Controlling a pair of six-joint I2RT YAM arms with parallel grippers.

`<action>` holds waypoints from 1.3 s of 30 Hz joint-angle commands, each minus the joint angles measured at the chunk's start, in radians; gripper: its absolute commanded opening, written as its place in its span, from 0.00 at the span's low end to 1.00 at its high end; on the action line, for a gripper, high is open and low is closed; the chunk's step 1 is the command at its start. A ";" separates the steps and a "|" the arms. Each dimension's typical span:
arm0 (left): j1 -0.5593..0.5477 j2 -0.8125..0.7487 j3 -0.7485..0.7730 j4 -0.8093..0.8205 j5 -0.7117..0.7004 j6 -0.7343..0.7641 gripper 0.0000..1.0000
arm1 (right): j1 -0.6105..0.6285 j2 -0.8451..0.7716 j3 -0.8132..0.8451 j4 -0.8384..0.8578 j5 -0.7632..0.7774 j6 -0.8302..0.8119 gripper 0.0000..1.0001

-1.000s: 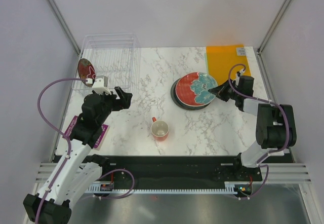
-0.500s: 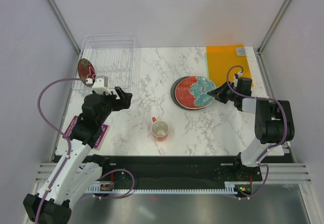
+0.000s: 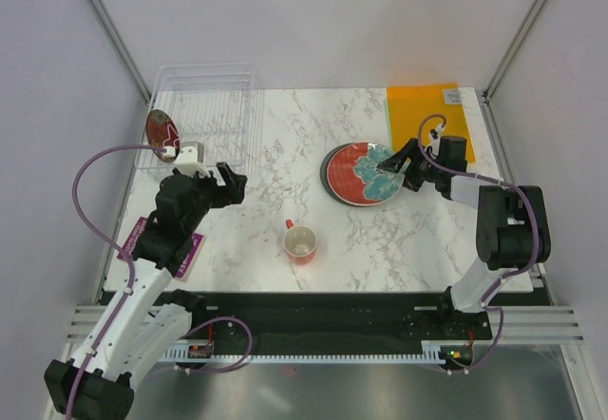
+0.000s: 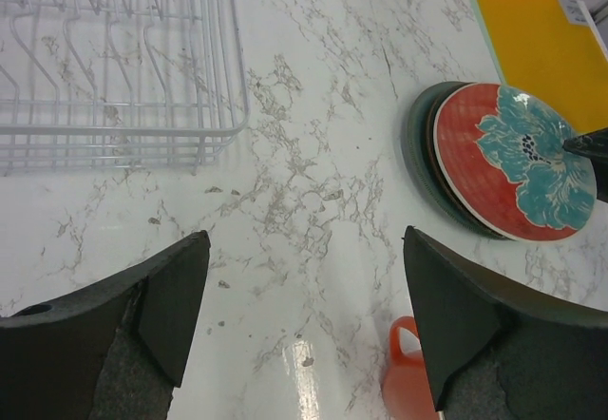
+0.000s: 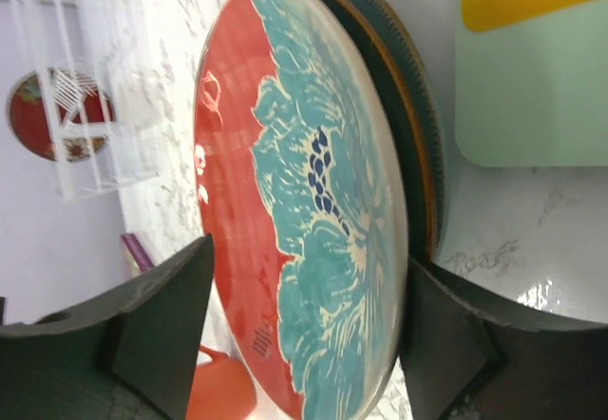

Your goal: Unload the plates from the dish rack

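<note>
The right jaws gape astride the red plate [image 3: 366,171] resting on the stack [image 3: 327,179], likely for release; the left jaws, apart and empty, hover near the rack [image 3: 204,106].

the left arm [image 3: 122,308] has white links, black joints and a purple cable looping at nine o'clock. the left gripper [image 4: 306,239] and right arm [image 3: 508,235] are mostly black.

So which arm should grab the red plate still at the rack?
Left. The left hand, open, hovers beside the dish rack near that red plate; the right hand is across at the plate stack.
</note>
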 commanded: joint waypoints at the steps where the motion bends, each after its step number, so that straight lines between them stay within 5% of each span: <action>1: 0.001 0.024 0.049 -0.020 -0.057 0.065 0.89 | 0.038 -0.018 0.098 -0.232 0.124 -0.195 0.79; 9: 0.022 0.148 0.186 -0.045 -0.260 0.208 1.00 | 0.167 0.045 0.246 -0.494 0.366 -0.349 0.81; 15: 0.097 0.286 0.312 -0.051 -0.265 0.283 1.00 | 0.196 0.057 0.265 -0.537 0.535 -0.380 0.82; 39: 0.205 0.369 0.364 -0.031 -0.282 0.317 1.00 | 0.191 -0.026 0.236 -0.619 0.733 -0.424 0.90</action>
